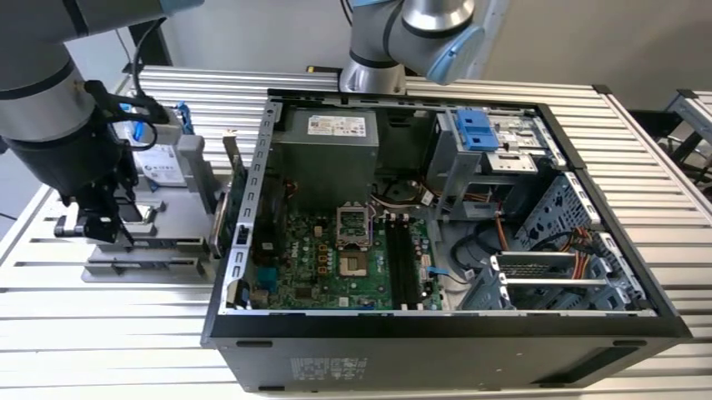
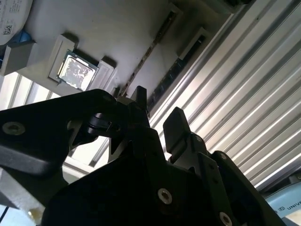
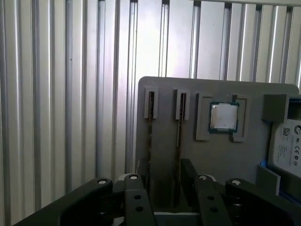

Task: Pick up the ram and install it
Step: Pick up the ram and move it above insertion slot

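Ribbed table; ram partly behind claw

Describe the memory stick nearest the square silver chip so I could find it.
On the ribbed metal table, at the exterior view's left of the open black computer case, lies a grey holder tray. Two thin dark circuit-board sticks stand on edge in its narrow slots. The ram is the one beside the square silver chip; its twin sits nearer the tray's edge.
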`<state>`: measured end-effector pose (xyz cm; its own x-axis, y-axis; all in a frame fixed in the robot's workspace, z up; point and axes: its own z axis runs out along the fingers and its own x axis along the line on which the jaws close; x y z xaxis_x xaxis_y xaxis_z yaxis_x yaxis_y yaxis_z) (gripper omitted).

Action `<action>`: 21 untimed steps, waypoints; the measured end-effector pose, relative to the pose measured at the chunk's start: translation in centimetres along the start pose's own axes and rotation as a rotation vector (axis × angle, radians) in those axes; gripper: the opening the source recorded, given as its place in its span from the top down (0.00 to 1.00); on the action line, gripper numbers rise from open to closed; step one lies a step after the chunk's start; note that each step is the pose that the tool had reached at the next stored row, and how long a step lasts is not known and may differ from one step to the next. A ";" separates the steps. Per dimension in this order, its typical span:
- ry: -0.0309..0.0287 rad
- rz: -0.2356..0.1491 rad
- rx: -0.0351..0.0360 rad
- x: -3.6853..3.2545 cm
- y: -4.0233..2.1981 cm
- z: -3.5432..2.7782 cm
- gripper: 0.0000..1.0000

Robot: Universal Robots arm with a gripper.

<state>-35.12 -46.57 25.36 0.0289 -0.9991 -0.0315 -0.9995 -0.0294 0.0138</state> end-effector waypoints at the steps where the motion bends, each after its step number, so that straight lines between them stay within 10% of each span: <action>1: 0.0001 0.000 -0.0001 0.02 -0.01 0.18 0.00; 21: -0.0002 0.016 0.0005 0.92 -0.11 3.49 0.00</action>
<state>-35.04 -47.38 21.84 0.0128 -0.9994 -0.0315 -0.9998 -0.0132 0.0138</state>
